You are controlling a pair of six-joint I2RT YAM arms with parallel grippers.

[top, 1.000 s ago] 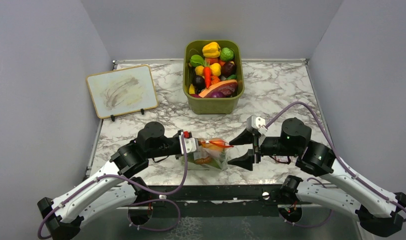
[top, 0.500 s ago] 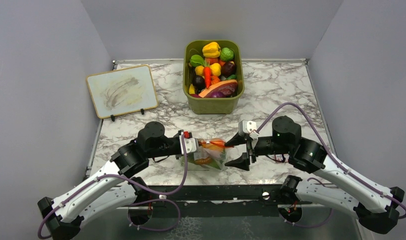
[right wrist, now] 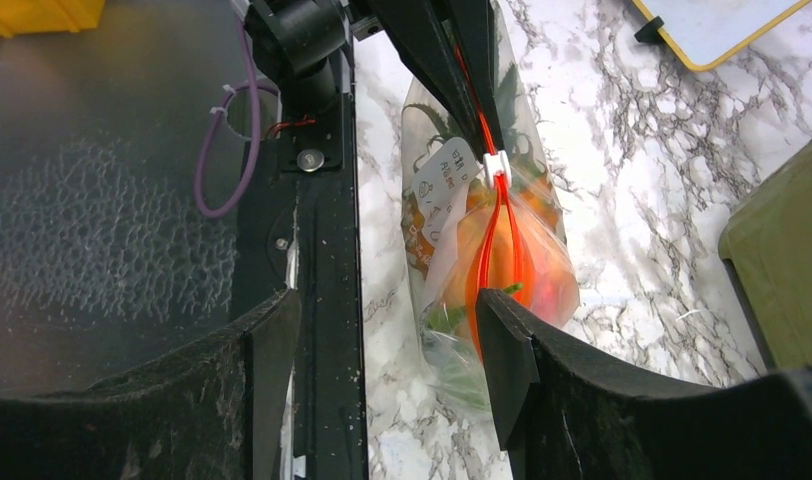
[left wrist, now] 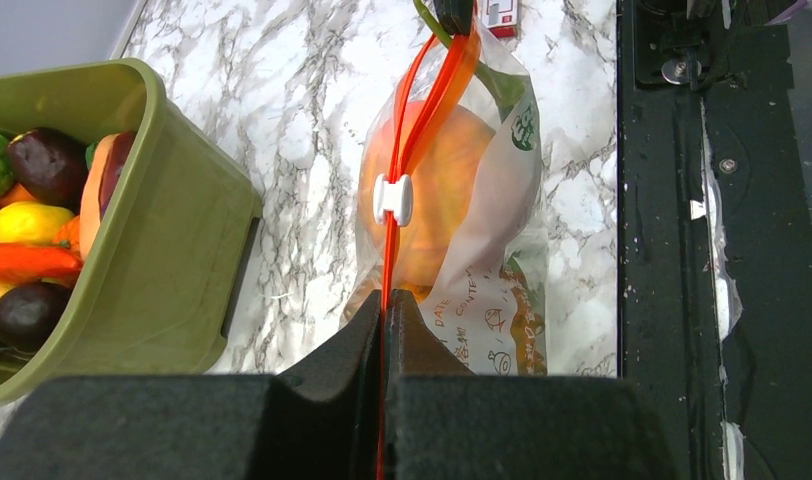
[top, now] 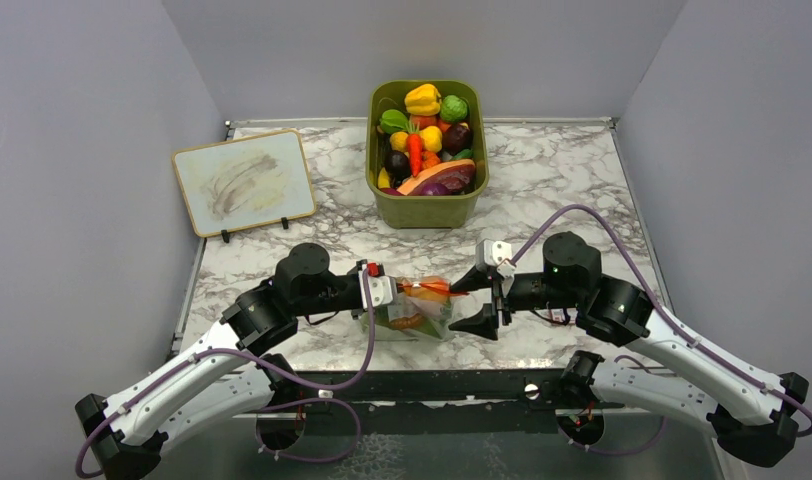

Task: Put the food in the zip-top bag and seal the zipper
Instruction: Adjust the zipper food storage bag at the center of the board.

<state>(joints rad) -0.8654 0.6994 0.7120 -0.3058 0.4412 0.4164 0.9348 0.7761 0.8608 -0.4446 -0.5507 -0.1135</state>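
A clear, crinkly plastic zip-top bag (top: 422, 312) hangs over the white marbled counter (top: 567, 180) between both arms, with round orange toy fruit (left wrist: 444, 200) inside; the left fingers (left wrist: 370, 328) are clenched on its thin orange-red zipper strip (left wrist: 422, 130); the right fingers (right wrist: 507, 350) stand spread at the bag's opposite end, grasping nothing.

Food (left wrist: 440, 195) in bag (left wrist: 494, 305), bin (left wrist: 172, 260) behind

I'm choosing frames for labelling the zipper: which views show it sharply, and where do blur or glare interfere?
Left wrist view: the thin orange-red zipper strip and white slider are sharp; the shut left gripper on it is a dark, soft mass. Right wrist view: strip crisp, the open right gripper underexposed. Top external view: evenly lit, strip tiny. Glare nowhere hides it.
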